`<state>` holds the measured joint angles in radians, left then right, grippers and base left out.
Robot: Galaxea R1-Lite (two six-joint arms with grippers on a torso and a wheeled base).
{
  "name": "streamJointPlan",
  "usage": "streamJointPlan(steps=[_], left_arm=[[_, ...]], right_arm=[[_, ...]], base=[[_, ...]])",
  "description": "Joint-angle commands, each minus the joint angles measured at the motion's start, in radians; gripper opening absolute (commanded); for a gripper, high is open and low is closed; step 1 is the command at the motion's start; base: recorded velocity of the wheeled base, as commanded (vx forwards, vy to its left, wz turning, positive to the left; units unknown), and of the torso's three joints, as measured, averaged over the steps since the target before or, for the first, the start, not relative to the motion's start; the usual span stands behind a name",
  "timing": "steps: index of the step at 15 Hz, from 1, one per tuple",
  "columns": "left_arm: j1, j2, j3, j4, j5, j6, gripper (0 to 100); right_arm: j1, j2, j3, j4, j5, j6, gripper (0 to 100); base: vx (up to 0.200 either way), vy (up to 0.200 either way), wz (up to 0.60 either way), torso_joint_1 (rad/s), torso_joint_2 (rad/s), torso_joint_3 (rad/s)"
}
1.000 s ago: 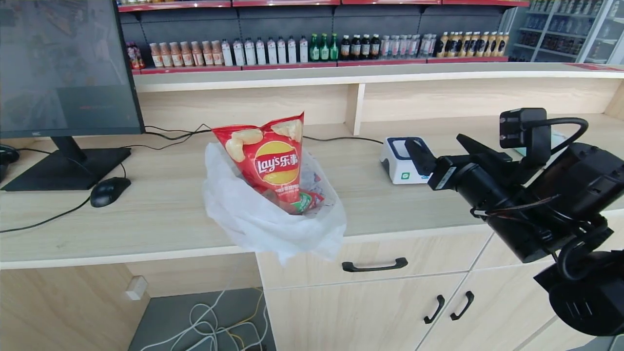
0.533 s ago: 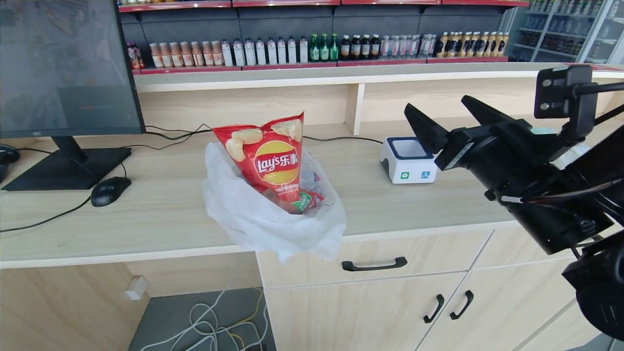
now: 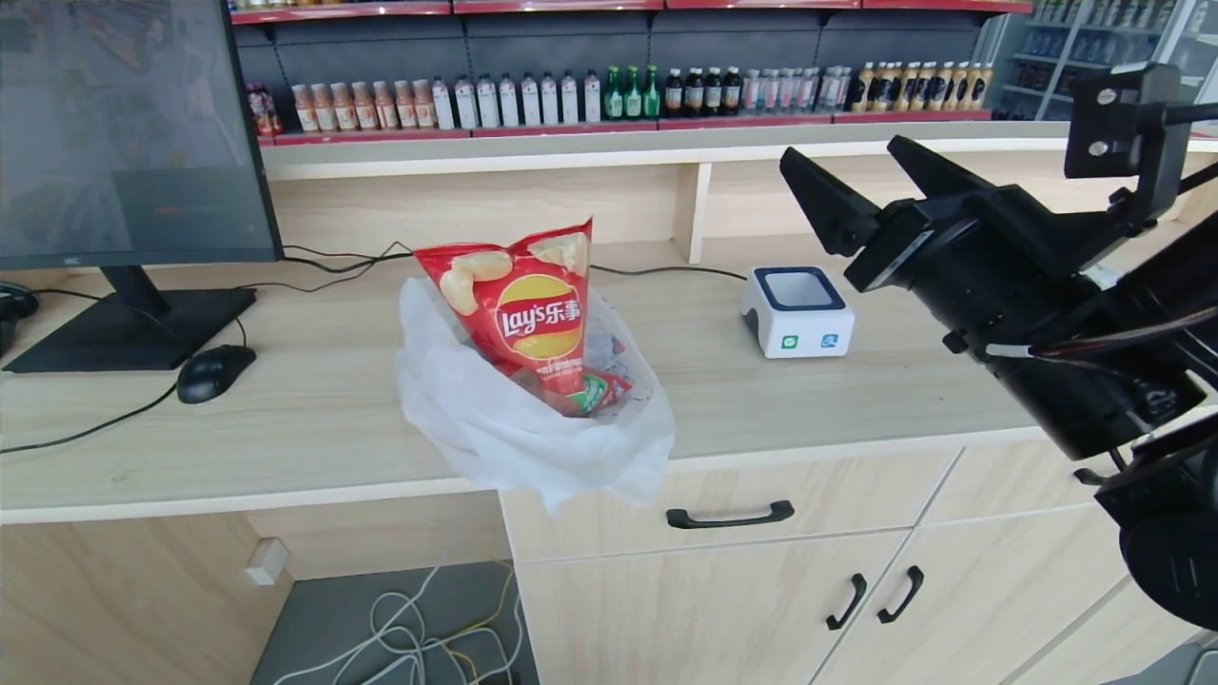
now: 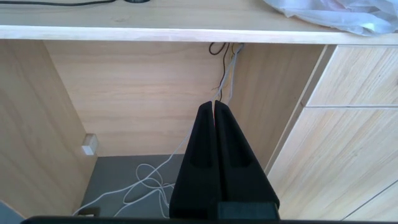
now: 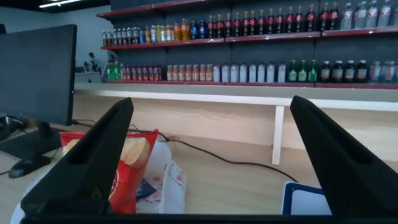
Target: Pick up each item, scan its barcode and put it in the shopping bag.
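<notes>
A red chip bag (image 3: 521, 306) stands upright in the white plastic shopping bag (image 3: 514, 433) at the counter's front edge, with a smaller red and green packet (image 3: 598, 390) beside it inside the bag. The white barcode scanner (image 3: 796, 312) sits on the counter to the right. My right gripper (image 3: 856, 181) hangs open and empty in the air above and right of the scanner; its wrist view shows the chip bag (image 5: 127, 168) and the scanner's corner (image 5: 305, 199) between the spread fingers. My left gripper (image 4: 214, 107) is shut, low in front of the cabinet under the counter.
A monitor (image 3: 114, 143) on a stand, a black mouse (image 3: 214, 371) and cables lie on the counter's left. Shelves of bottles (image 3: 628, 95) run along the back. Drawers with black handles (image 3: 731, 518) sit below the counter, and loose cables (image 4: 149, 183) lie on the floor.
My right gripper has risen from in front of the scanner to well above it, staying open. The bag and its contents have not moved.
</notes>
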<state>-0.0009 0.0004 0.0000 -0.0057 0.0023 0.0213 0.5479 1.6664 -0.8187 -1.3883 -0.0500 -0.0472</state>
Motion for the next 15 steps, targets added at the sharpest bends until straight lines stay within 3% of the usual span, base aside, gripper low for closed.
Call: streamJointPlan(steps=[1, 7, 12, 15], left_arm=[[-0.001, 0.0, 0.0, 0.0, 0.001, 0.0, 0], [-0.001, 0.0, 0.0, 0.0, 0.001, 0.0, 0], [-0.001, 0.0, 0.0, 0.0, 0.001, 0.0, 0], [-0.001, 0.0, 0.0, 0.0, -0.001, 0.0, 0]], right_arm=[[0.015, 0.036, -0.03, -0.024, 0.004, 0.009, 100], [0.02, 0.067, 0.052, 0.005, -0.022, -0.02, 100], [-0.115, 0.076, 0.119, -0.011, -0.017, -0.036, 100], [-0.12, 0.076, 0.164, -0.014, -0.024, -0.034, 100]], base=[[0.0, 0.0, 0.0, 0.0, 0.0, 0.0], [0.0, 0.0, 0.0, 0.0, 0.0, 0.0], [0.0, 0.0, 0.0, 0.0, 0.0, 0.0], [0.0, 0.0, 0.0, 0.0, 0.0, 0.0]])
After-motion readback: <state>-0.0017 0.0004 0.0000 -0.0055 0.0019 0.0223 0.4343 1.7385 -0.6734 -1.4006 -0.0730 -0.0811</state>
